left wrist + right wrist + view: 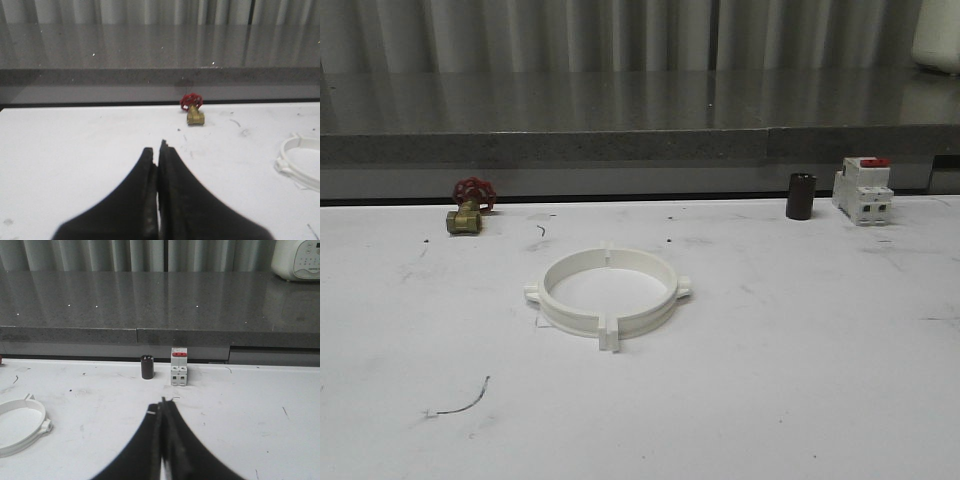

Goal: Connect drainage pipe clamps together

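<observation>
The white tabletop (800, 400) spreads wide, scuffed with small dark marks, and ends at a grey speckled stone ledge (620, 145) at its far edge. Near the middle of the tabletop lie the two white plastic semicircular drainage pipe clamps (607, 292), already joined into one full ring lying flat, with flat end tabs meeting at the near and far sides and a small lug on each outer flank.

Taking that ring as landmark: far to its right, against the ledge, stands a white boxy breaker with a red top (863, 190), and just left of the breaker stands a short dark cylindrical cap (801, 196). Far to the ring's left, also near the ledge, sits a small brass valve with a red handwheel (469, 207). In front of the ring and to its left lies a thin curved wire scrap (460, 402).

The left end effector (159, 150) has its black fingers pressed together, gripping nothing, above bare tabletop. The right end effector (163, 405) is likewise closed and empty.
</observation>
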You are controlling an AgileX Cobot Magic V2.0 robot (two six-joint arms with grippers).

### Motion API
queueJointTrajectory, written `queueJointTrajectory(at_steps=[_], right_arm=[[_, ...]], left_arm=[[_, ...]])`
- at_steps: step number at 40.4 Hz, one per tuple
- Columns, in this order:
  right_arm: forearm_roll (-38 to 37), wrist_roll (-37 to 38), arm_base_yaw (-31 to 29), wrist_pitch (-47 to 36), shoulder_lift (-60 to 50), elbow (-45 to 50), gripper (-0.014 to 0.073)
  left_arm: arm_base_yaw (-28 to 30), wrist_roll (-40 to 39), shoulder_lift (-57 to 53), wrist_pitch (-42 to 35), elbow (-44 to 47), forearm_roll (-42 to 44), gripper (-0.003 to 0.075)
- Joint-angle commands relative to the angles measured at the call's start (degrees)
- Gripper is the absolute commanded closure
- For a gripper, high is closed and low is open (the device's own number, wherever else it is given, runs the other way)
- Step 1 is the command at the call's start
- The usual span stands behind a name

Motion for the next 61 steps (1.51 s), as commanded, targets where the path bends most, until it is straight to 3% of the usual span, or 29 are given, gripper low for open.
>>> queueJointTrajectory(at_steps=[1, 4, 49, 61], right_arm=[[-1.23, -0.37, -0.24, -4.66, 0.71, -1.40, 0.0664], [-1.23, -0.37, -0.24, -4.61, 0.71, -1.40, 0.0664], [-1.96, -0.49, -0.47, -5.56, 0.71, -0.14, 0.0664], [13.35, -17.23, -7.57, -17.32, -1.19, 12.62, 0.0664]], left_arm=[[0.88, 0.17, -1.19, -6.54, 0.57, -0.73, 0.0741], [0.88, 0.17, -1.19, -9.43, 2.54, -0.73, 0.0741], [0.88, 0.17, -1.19, -9.40, 2.45, -0.73, 0.0741], [0.88, 0.17, -1.19, -9.40, 2.45, -0.73, 0.0741]])
